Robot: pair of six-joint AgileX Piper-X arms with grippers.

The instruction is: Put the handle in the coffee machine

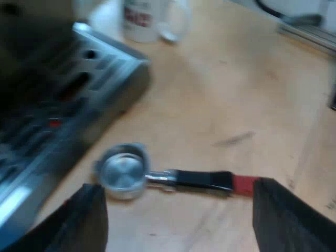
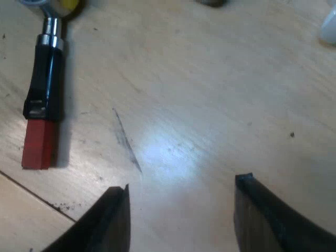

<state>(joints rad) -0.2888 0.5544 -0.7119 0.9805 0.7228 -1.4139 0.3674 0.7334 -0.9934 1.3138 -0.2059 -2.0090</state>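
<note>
Our left gripper [image 1: 177, 185] hangs over the table [image 1: 226, 94] with its jaws wide apart, clamped on nothing. Below it lies the metal holder [image 1: 157, 176], loose on the wood and not locked into the espresso machine [image 1: 63, 105]. Its round basket [image 1: 123, 170] sits open side up, just beside the machine's front edge. Its dark handle [image 1: 202, 180] points away from the machine. The red end [image 1: 242, 185] reaches as far as one of the black fingers [image 1: 283, 215]; we cannot tell whether the two touch. Beyond the machine stands a white mug [image 1: 142, 18] with red print, with something pale and blurred beside it.

Our right gripper [image 2: 184, 182] also has its jaws apart and holds nothing. It hovers above bare wood marked by a thin dark streak [image 2: 126, 139]. The holder's handle lies flat near this gripper but apart from both of its fingers.
</note>
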